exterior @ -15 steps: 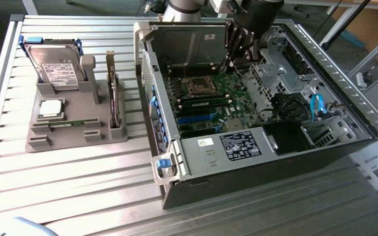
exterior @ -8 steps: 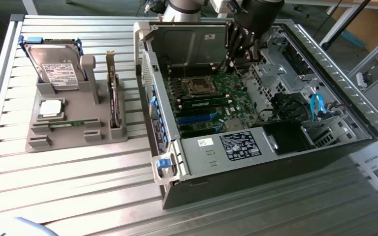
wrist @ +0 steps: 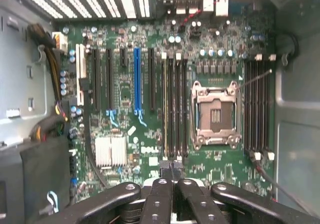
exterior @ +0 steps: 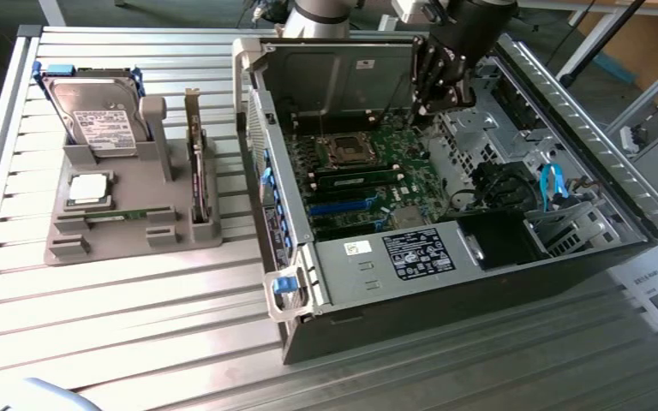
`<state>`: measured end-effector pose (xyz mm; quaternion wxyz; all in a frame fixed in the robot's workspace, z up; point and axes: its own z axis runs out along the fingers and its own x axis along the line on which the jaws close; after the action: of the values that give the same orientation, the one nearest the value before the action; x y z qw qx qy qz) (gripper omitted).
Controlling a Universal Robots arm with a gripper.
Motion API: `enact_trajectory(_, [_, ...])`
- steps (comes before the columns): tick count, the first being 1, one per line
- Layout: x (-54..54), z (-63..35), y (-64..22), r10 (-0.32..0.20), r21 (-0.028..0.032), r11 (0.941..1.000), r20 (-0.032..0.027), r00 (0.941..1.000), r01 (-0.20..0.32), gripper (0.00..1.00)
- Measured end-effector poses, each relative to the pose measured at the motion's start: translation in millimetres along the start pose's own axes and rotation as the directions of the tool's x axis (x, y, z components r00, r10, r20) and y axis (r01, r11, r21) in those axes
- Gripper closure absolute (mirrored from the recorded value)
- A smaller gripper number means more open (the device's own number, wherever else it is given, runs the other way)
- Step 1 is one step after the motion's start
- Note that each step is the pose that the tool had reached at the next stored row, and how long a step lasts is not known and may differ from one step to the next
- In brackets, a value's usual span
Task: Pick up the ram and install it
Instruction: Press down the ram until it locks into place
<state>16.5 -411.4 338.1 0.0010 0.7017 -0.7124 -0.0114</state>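
Observation:
The ram point(exterior: 117, 215) is a thin green stick lying flat in the front of the grey holder point(exterior: 66, 250), at the exterior view's left. My gripper point(exterior: 435, 104) hangs well apart from it, above the open computer case point(exterior: 603, 257) and over the back of the motherboard point(exterior: 397, 158). In the wrist view the gripper point(wrist: 170, 168) is shut, its black fingers point(wrist: 159, 194) pressed together with nothing visible between them. Their tips sit over the end of the long black memory slots point(wrist: 175, 108), next to the empty processor socket point(wrist: 215, 115), and are not touching the board.
The holder also carries a hard drive point(exterior: 100, 116), a square silver processor point(exterior: 89, 188) and an upright expansion card point(exterior: 198, 167). Inside the case are a raised metal drive cage point(exterior: 329, 81), black and blue cables point(exterior: 552, 184), a power supply point(exterior: 415, 253) and a blue card slot point(wrist: 137, 78).

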Motion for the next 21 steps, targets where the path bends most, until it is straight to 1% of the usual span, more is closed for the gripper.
enact_trajectory(2, [-0.1,-0.1,-5.2,0.0,0.0,1.0,0.0,1.0,0.0,0.9])
enact_trajectory(4, [-0.1,-0.2,-8.6,0.0,0.0,1.0,0.0,1.0,0.0,0.9])
enact_trajectory(11, [-0.1,0.7,-9.1,0.0,0.0,1.0,0.0002,1.0,0.0,0.9])
enact_trajectory(21, [0.1,16.8,-9.4,0.0,0.0001,1.0,0.0001,1.0,0.0,0.9])
